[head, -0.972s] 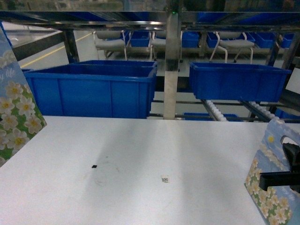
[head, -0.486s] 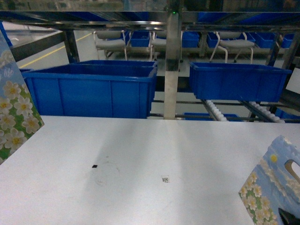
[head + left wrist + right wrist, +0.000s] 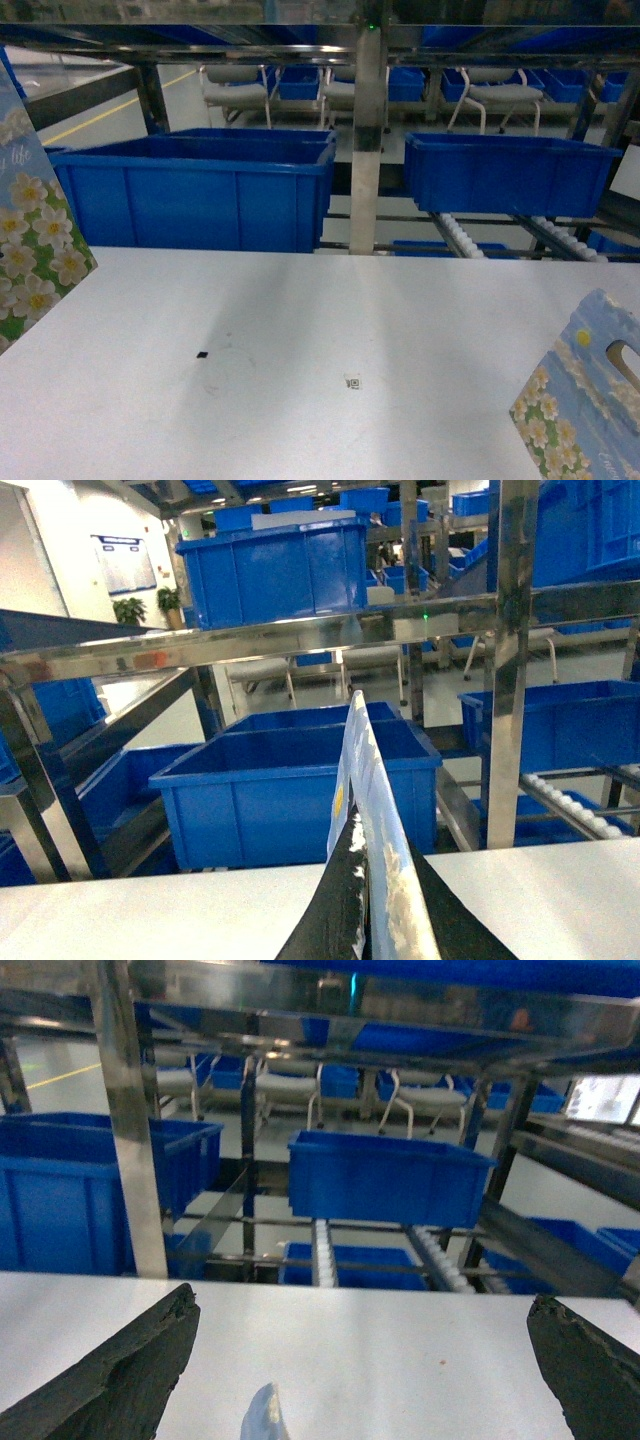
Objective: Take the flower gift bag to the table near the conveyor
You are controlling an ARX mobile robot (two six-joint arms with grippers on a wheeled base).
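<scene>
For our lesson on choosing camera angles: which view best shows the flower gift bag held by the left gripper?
The left wrist view: the left gripper is shut on the flower gift bag, seen edge-on and upright between the fingers. The head view shows only its floral face, cropped at the left edge. The right wrist view shows none of this bag.

A warehouse or factory floor: steel roller conveyor [image 3: 455, 235] racking loaded with blue plastic bins [image 3: 195, 190], chairs [image 3: 235, 90] behind
</scene>
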